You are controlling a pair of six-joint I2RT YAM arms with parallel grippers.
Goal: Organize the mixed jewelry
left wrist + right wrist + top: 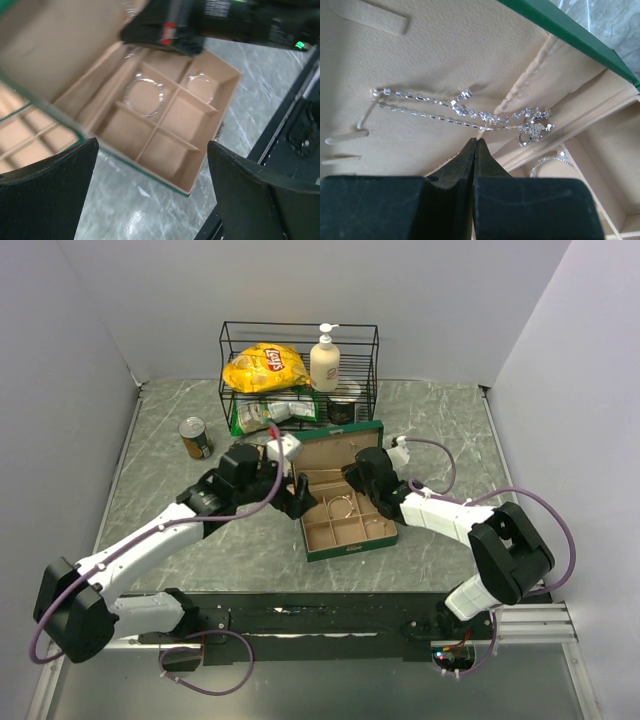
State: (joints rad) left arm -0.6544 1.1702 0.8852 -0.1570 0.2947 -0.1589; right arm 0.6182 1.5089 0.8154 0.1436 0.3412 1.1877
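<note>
The green jewelry box stands open, its lid upright. Thin silver hoops lie in two tan compartments, also seen from above. A sparkling pale chain is draped across the lid's tan lining, with a clasp cluster at its right end. My right gripper is shut, its tips pressed to the lining just under the chain; a small tan bit shows at the tips. A hoop lies below it. My left gripper hangs open over the middle of the box's left edge.
A black wire rack at the back holds a yellow chip bag, a soap bottle and green packets. A tin can stands at the back left. A dark jar sits behind the box lid.
</note>
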